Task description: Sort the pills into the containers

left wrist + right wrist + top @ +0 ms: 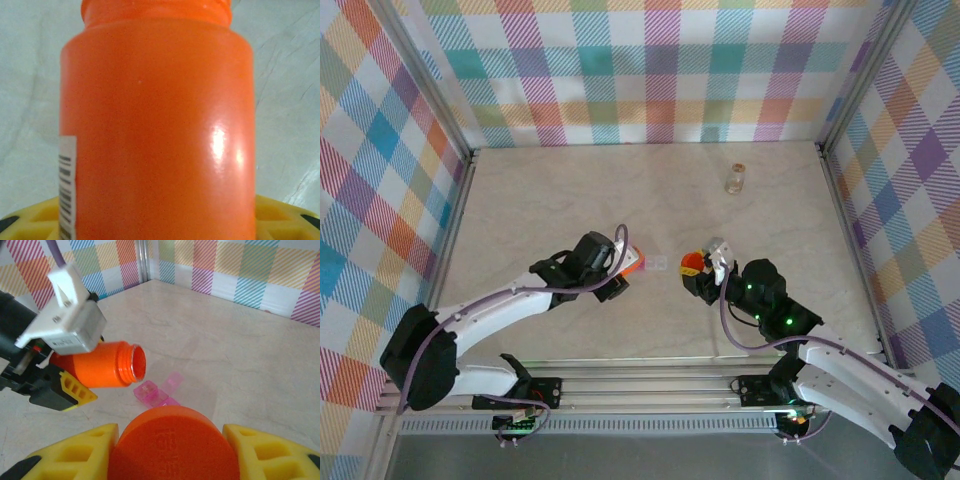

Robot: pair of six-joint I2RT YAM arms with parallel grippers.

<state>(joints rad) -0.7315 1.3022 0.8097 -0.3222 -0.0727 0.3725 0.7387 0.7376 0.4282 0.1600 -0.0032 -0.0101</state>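
Note:
My left gripper (623, 272) is shut on an orange pill bottle (160, 125), which lies tipped on its side. The bottle's open mouth (137, 362) hangs just above the pink pill box (150, 392). The box lies flat on the table, and one of its lids (172, 381) stands open. My right gripper (172, 452) is shut on the bottle's orange cap (172, 440), held just to the right of the box (656, 264). No pills can be seen; most of the inside of the bottle is hidden.
A small glass vial (735, 178) stands at the back right of the marble tabletop (570, 200). Checked walls close in the table on the left, back and right.

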